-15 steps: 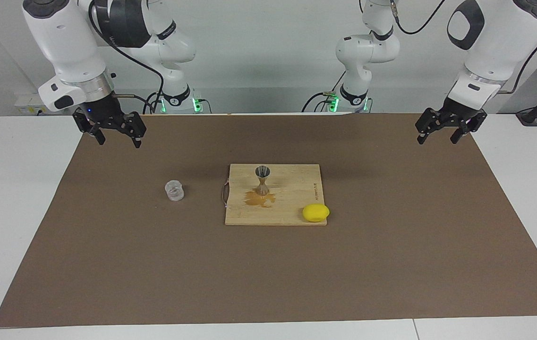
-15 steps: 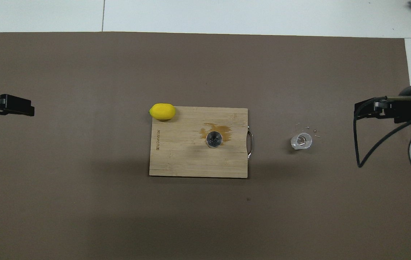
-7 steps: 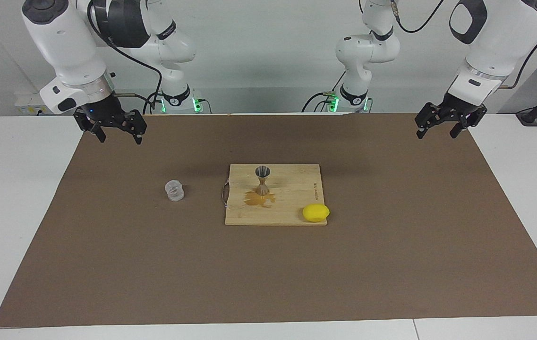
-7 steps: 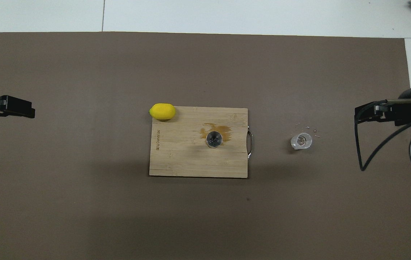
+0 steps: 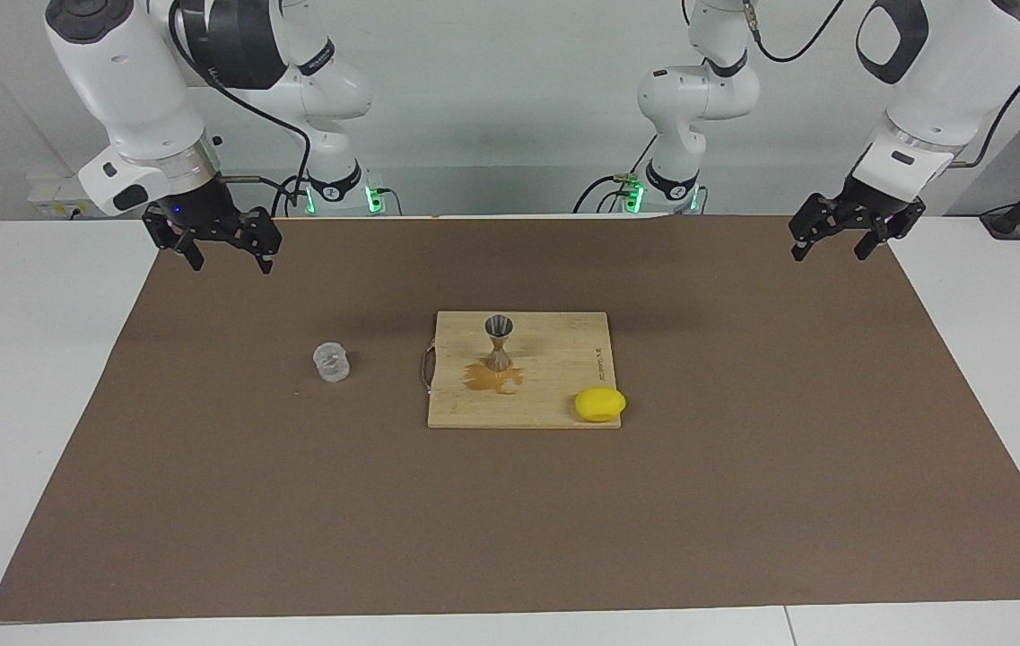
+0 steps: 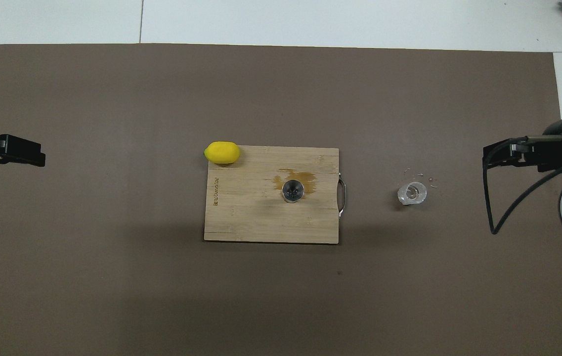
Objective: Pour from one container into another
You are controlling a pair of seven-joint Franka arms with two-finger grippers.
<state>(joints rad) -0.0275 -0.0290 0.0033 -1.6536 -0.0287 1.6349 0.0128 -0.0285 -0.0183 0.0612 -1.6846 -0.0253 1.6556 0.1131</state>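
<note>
Glass tumbler (image 5: 331, 362): upright on brown mat (image 5: 743, 502), mouth up, toward right arm's end.
Jigger (image 5: 499, 342): upright on cutting board (image 5: 554, 354), long axis vertical, brown spill (image 5: 492, 379) at base.
Lemon (image 5: 600, 405): board's corner.
Left gripper (image 5: 832, 246): fingers spread, empty, raised over mat's edge.
Right gripper (image 5: 228, 258): fingers spread, empty, raised over mat's edge.

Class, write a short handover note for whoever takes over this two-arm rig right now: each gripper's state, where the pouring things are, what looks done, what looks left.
Left gripper: open, empty, up over the mat's edge at its own end; waiting.
Right gripper: open, empty, up over the mat's edge at its own end.
Glass tumbler: upright on the mat, toward the right arm's end, apart from the cutting board.
Jigger: upright on the board, a brown spill at its foot. Lemon at the board's corner.
Done: the pour seems made, some spilled; the glass is set down.
Left: probably nothing but checking the jigger's fill, which cannot be read here.
</note>
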